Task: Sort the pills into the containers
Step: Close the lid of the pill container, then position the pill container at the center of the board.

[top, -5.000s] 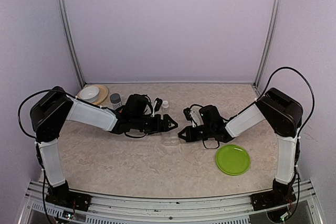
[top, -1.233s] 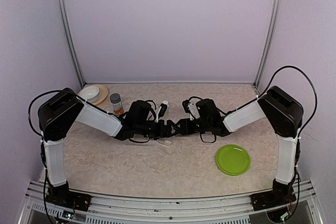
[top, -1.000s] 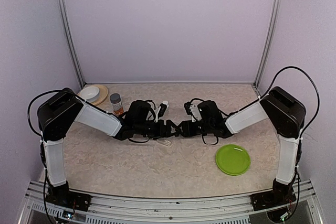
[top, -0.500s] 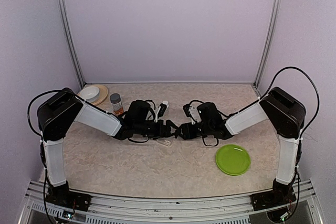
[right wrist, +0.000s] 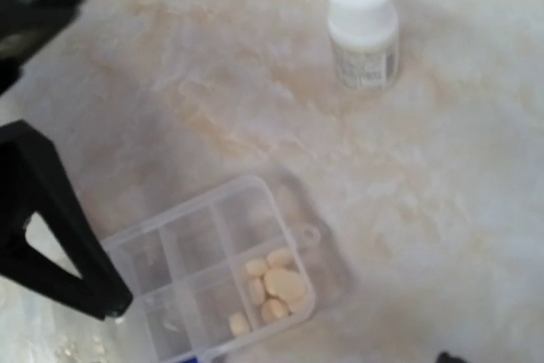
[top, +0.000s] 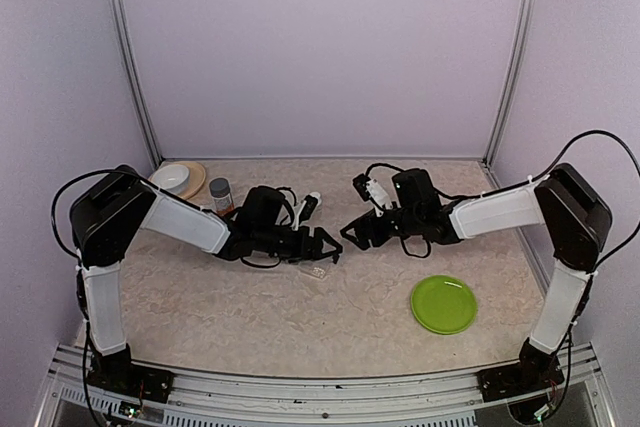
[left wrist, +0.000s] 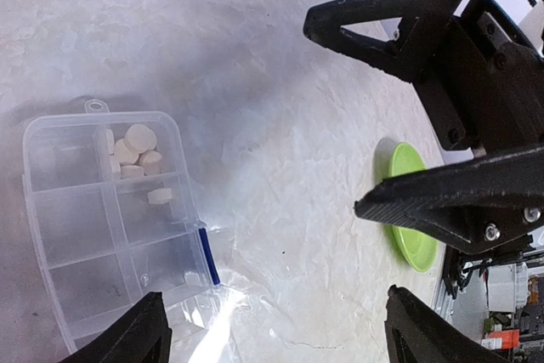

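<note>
The sorting is looking only partly done, as far as I am judging it. The clear box (left wrist: 81,235) is lying in the middle of the desk (top: 250,317), between the two arms, and its lid (left wrist: 229,320) seems to be folded open. A small group of pills (left wrist: 134,152) is resting in one corner compartment, while a single pill (left wrist: 159,196) is sitting in the compartment next to it. The other compartments are showing nothing inside. I am not seeing any loose pill on the desk. A white bottle (right wrist: 363,27) is standing upright with its cap on, apart from the box, and a bottle with an orange label (top: 220,194) is standing further to the left. Whether more pills are waiting inside them, I cannot tell.

The left jaws are hanging just above the box, spread wide and holding nothing. The right jaws are facing them from the right, a little apart from the box, also standing wide open, with nothing between them and touching nothing.
</note>
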Controlling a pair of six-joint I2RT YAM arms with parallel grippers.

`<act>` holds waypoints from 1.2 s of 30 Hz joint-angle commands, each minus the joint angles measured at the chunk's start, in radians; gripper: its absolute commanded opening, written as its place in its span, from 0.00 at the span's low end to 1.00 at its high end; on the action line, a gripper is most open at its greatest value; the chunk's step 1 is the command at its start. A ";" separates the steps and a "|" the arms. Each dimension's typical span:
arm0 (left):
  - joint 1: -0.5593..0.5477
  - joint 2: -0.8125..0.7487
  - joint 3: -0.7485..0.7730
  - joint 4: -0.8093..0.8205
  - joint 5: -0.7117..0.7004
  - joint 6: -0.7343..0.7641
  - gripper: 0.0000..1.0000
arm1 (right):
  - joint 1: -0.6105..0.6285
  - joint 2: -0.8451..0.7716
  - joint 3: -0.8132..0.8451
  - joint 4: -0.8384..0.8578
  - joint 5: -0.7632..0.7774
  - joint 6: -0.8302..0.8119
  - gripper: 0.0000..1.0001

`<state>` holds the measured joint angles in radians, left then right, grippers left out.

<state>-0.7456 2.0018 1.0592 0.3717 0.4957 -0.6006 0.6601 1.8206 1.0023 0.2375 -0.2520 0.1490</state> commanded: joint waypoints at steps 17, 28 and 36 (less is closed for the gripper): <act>0.008 -0.142 0.024 -0.209 -0.191 0.089 0.90 | -0.074 0.138 0.141 -0.050 -0.166 -0.110 0.84; 0.051 -0.092 0.017 -0.172 -0.094 0.076 0.89 | -0.075 0.091 0.147 -0.146 -0.121 -0.398 0.95; 0.046 -0.081 0.034 -0.232 -0.165 0.094 0.84 | -0.085 0.174 0.214 -0.206 -0.134 -0.368 0.94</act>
<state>-0.6960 1.9167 1.0885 0.1635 0.3584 -0.5282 0.5835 1.9488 1.1572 0.0784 -0.3889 -0.2394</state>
